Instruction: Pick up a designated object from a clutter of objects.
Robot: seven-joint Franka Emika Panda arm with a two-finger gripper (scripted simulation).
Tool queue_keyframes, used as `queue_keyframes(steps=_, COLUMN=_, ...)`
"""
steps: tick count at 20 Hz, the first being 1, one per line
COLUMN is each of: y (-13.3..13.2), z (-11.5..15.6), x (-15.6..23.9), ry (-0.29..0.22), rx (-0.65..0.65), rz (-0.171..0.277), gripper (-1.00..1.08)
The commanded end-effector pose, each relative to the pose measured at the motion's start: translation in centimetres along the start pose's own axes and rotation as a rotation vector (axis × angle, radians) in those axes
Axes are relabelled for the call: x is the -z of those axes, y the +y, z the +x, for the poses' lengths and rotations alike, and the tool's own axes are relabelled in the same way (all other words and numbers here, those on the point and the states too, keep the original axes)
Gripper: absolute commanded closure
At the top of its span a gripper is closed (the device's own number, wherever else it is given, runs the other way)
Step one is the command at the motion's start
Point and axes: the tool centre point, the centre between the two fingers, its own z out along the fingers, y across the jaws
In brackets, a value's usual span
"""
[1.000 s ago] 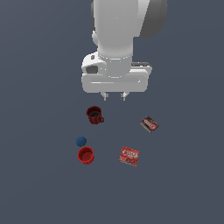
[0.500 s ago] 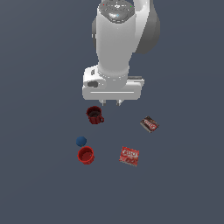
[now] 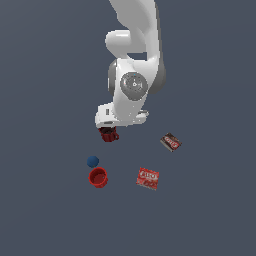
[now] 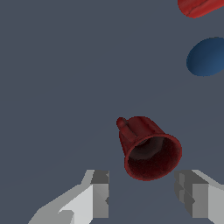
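The dark red mug (image 3: 109, 135) stands just under my hand in the exterior view, its top partly hidden by the hand. In the wrist view the mug (image 4: 148, 148) shows its ribbed side, dark interior and a small handle stub. My gripper (image 4: 146, 194) is open and empty. Its two fingertips (image 4: 100, 192) stand either side of the mug's rim and close to it, not touching. In the exterior view the gripper (image 3: 110, 128) is right over the mug. The rest of the clutter lies apart from it.
A little blue ball (image 3: 92, 161) (image 4: 209, 57) and a bright red handleless cup (image 3: 98, 177) (image 4: 199, 6) sit nearer the front. A flat red packet (image 3: 148, 178) and a flat brown packet (image 3: 171, 142) lie toward the exterior view's right.
My hand has come down and moved toward the exterior view's left, from above the clutter to right over the mug. The objects have not moved.
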Motion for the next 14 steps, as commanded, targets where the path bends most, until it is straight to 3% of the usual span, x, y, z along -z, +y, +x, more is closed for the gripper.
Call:
queue_keyframes(steps=1, y=0.2, z=-0.9, x=-2.9, ry=-0.067, rx=0.044, rz=-0.026, gripper=-0.20)
queue_keyframes(steps=8, y=0.4, z=-2.8, x=-7.5, ry=-0.177, rx=0.119, rz=-0.062, gripper=-0.20)
queue_keyframes(steps=14, y=0.4, z=-3.0, x=-8.0, ry=-0.188, rx=0.126, rz=-0.065, gripper=-0.20)
